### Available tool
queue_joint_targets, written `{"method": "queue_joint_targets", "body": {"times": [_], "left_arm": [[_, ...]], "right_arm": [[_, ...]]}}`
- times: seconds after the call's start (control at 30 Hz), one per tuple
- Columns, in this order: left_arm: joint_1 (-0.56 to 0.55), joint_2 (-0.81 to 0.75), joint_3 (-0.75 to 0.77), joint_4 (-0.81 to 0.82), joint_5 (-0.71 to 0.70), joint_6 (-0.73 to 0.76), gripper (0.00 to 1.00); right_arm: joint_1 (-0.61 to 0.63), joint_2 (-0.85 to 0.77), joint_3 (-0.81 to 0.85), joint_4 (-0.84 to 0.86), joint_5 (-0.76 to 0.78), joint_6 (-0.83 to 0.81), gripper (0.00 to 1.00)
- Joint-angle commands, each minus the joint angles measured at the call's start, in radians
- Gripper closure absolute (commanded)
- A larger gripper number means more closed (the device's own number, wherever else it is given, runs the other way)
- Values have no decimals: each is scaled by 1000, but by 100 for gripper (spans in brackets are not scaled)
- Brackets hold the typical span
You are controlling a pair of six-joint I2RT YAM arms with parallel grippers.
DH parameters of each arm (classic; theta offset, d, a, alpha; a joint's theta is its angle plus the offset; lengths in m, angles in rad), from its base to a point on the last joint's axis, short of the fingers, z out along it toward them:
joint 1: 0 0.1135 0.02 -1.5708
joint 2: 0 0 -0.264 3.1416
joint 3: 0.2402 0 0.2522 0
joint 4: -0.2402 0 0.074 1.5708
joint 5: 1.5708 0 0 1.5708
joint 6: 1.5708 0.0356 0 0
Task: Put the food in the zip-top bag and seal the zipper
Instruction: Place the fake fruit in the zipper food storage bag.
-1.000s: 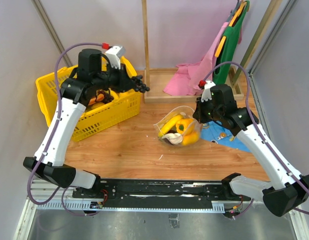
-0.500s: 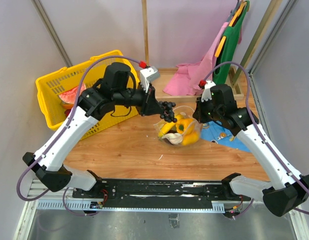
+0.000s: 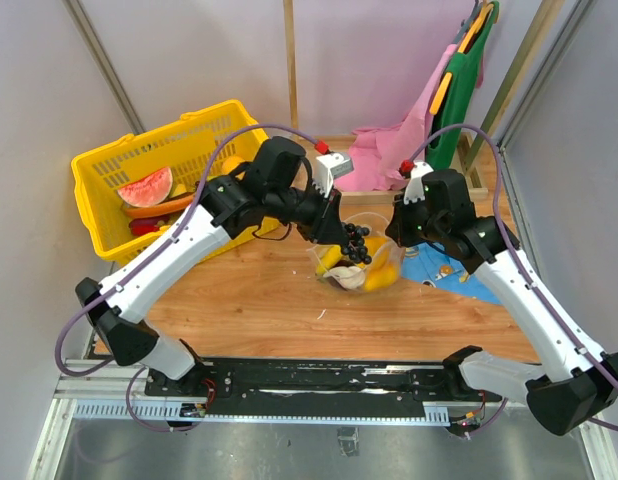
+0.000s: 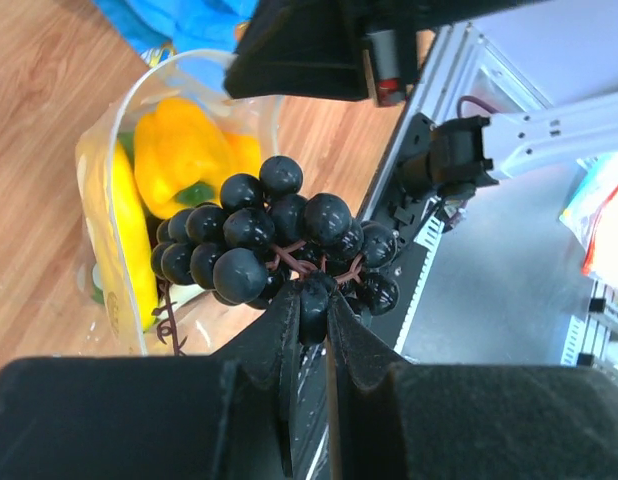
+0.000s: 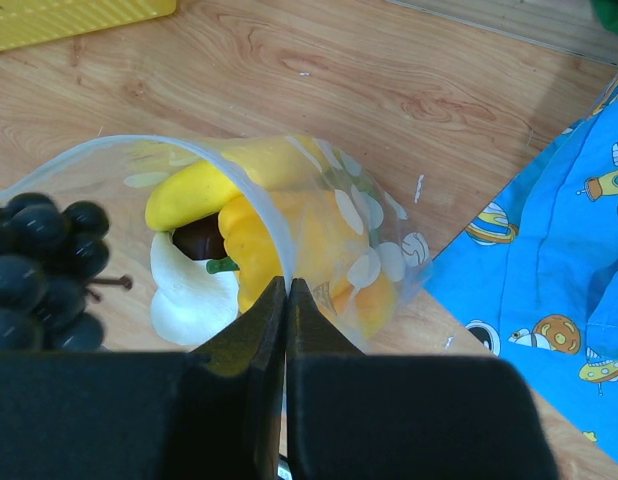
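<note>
We saw the clear, soft plastic zip-top bag [image 5: 381,262], printed with white round dots, lying on the wooden table [image 3: 259,290] beside a blue cartoon-print cloth [image 5: 549,280], its mouth standing open. Inside lay a yellow banana [image 5: 189,195], a glossy yellow-orange pepper [image 5: 251,245] with a green stem, a dark brown-purple piece [image 5: 197,238] and a white lobed item [image 5: 189,300]. The right end effector [image 5: 287,288] was pinched together on the bag's rim. The left end effector [image 4: 309,312] was clamped on a bunch of dark purple toy grapes [image 4: 264,235], round and shiny, hanging just at the bag's mouth. A yellow plastic basket [image 3: 99,165] stood well apart, far left.
</note>
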Motion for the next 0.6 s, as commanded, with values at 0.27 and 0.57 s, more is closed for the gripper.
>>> {"method": "queue_joint_targets", "body": {"times": [0.27, 0.57], "left_arm": [[-9, 55, -52, -33, -157, -305, 100], [-31, 80, -40, -118, -277, -478, 100]], "right_arm": [[14, -43, -17, 8, -5, 26, 99], [14, -50, -40, 48, -43, 50, 99]]}}
